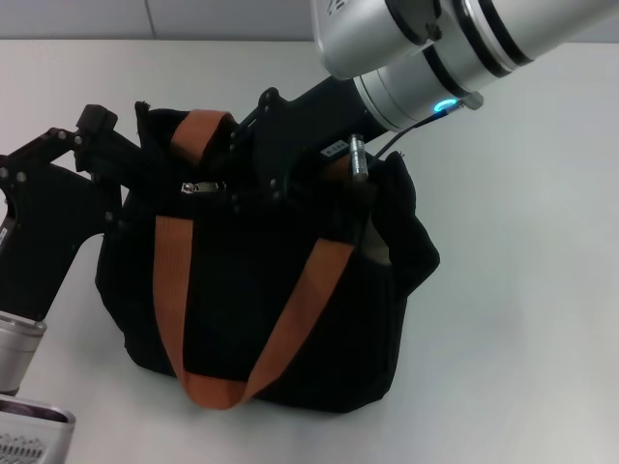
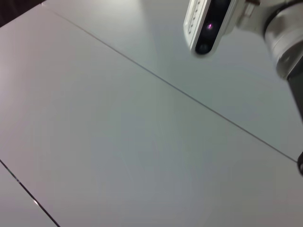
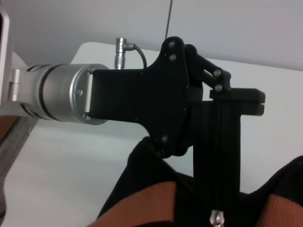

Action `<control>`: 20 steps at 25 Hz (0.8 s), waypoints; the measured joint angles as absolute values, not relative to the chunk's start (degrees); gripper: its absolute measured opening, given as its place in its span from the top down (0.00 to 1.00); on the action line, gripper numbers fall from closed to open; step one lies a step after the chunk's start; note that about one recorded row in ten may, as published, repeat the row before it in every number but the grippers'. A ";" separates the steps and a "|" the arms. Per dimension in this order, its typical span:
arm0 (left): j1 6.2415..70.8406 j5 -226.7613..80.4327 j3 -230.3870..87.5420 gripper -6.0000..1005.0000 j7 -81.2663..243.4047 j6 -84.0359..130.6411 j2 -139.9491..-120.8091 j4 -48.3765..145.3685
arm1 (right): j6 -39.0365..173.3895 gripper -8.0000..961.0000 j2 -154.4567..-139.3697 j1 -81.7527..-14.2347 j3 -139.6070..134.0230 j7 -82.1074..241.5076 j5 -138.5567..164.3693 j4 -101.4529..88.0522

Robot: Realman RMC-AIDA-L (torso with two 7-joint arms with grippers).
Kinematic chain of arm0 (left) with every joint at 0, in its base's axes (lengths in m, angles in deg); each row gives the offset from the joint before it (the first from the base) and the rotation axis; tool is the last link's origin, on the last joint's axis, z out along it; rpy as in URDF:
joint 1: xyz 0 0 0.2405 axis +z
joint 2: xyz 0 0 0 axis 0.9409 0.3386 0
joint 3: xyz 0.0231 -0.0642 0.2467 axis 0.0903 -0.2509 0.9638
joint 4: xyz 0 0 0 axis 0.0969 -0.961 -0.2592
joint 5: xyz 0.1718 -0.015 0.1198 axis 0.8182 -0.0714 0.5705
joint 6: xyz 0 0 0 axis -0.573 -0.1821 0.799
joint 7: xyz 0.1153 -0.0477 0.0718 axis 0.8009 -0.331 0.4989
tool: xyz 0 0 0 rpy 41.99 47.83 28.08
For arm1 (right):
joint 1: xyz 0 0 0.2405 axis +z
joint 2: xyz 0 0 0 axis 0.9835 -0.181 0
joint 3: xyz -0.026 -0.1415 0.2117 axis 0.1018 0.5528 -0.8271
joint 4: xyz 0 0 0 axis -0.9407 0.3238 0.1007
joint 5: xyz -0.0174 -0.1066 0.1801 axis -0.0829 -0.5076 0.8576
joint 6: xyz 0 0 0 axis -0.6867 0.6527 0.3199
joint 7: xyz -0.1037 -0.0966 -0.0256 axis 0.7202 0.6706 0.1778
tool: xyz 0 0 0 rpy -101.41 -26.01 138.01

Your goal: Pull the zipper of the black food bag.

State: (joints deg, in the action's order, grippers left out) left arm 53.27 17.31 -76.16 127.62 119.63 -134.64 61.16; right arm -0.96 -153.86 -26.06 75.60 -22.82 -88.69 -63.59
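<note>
Left gripper (image 1: 131, 159) clamped on the upper left edge of the black food bag (image 1: 261, 290), which stands upright on the white table (image 1: 522, 290). Zipper (image 1: 200, 187) pull lies on the bag's top between the orange straps (image 1: 198, 140). Right gripper (image 1: 253, 159) just beside it; finger state cannot be told.

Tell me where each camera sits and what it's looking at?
Head: sits up high and looks down at the black food bag on the table; the left claw and right claw are at the bag's top.
Left wrist: on the left arm, faces a pale flat surface; part of a silver arm shows.
Right wrist: on the right arm, looks at the left claw shut on the bag's black strip near the zipper.
Shared: the head and right wrist views both show the left claw, bag and zipper.
</note>
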 joint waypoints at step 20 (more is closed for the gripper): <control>53.41 17.54 -76.63 0.98 127.41 120.46 -134.64 61.16 | -0.74 0.95 -153.73 -28.66 77.57 -28.47 -90.97 -70.13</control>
State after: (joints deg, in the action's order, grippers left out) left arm 53.41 17.54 -76.63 127.41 120.46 -134.64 61.16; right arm -0.74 -153.73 -28.66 77.57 -28.47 -90.97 -70.13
